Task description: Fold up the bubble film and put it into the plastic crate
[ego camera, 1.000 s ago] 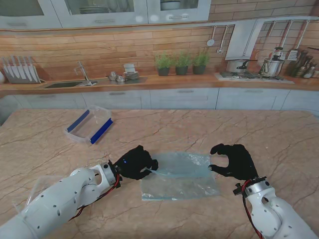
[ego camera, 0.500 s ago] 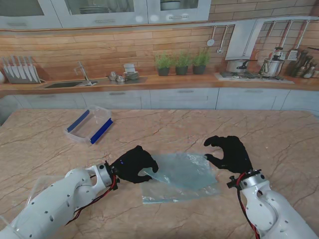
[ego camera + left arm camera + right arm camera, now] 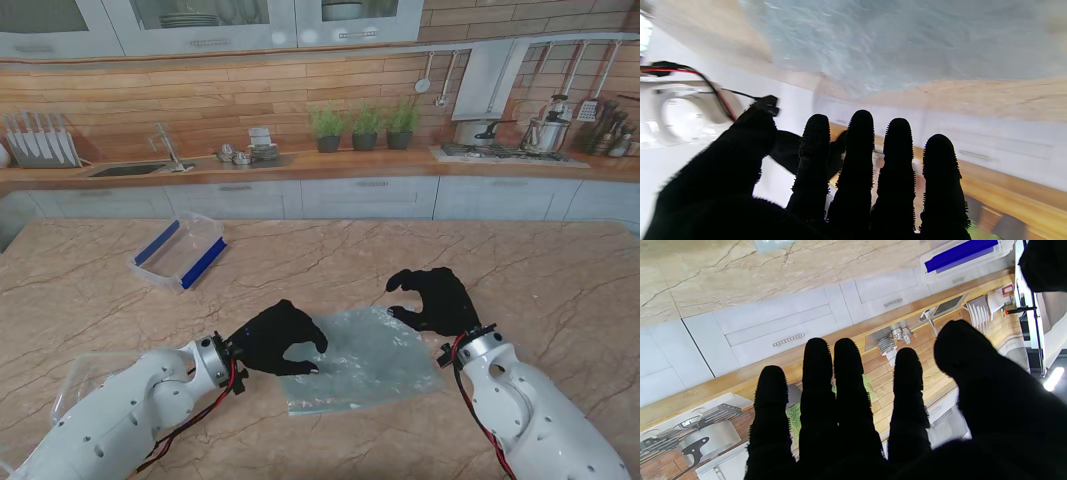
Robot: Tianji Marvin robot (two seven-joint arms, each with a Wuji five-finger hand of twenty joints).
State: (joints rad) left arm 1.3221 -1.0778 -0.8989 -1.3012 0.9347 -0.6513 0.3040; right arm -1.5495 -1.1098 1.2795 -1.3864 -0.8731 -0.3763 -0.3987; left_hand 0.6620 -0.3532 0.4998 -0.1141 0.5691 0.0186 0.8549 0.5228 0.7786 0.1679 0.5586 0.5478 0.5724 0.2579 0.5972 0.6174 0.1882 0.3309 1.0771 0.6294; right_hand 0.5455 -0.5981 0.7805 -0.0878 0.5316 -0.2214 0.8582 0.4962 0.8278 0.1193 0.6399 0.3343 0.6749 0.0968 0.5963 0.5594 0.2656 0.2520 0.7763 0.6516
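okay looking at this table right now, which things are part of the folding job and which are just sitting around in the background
Part of the job:
bubble film, flat on the table
plastic crate, far left, apart from the film
left hand, at the film's left edge
right hand, open by its far right corner

Just lying about:
potted herbs
knife rack
pots on the stove

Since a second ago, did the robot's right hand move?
Yes. The right hand slid to the robot's left and farther from me over the table, now at the bubble film's far right corner.
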